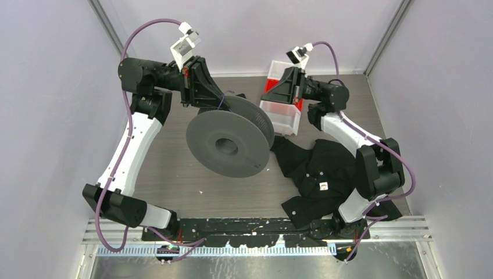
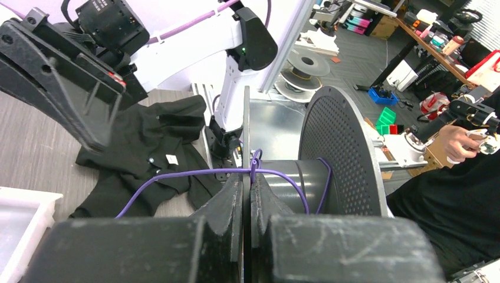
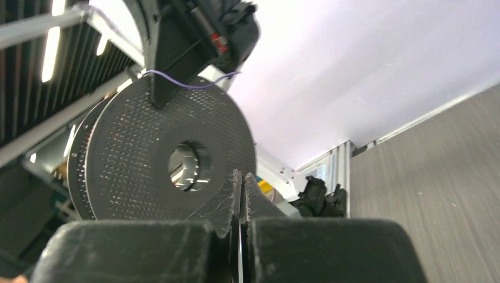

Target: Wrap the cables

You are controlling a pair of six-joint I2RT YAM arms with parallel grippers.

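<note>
The left tool (image 2: 247, 177) is closed narrow on the rim of the reel's (image 2: 339, 153) near flange, which runs edge-on straight into the gap between its fingers. Right at those tips the thin purple wire (image 2: 194, 172) crosses the rim in a small loop. On one side of the tips it goes a turn or so round the hub (image 2: 277, 194), between the two flanges. On the other side a loose length leaves sideways, towards the right arm's side, and sinks until the tool's own body hides its end. The reel's axis therefore lies crosswise to the left tool, and the free wire trails roughly along that axis, away from the hub. The reel's lower edge is clear of the counter (image 1: 168, 174).

Farther out, the right tool (image 3: 240, 175) has its fingers pressed together with nothing visibly between them. The reel lies ahead of it and well apart, showing its flat face. It hangs near the bin (image 1: 280, 116), with the black garment (image 2: 147, 141) below. By judgement the right arm is the free one, and the loose length lies on its side.
</note>
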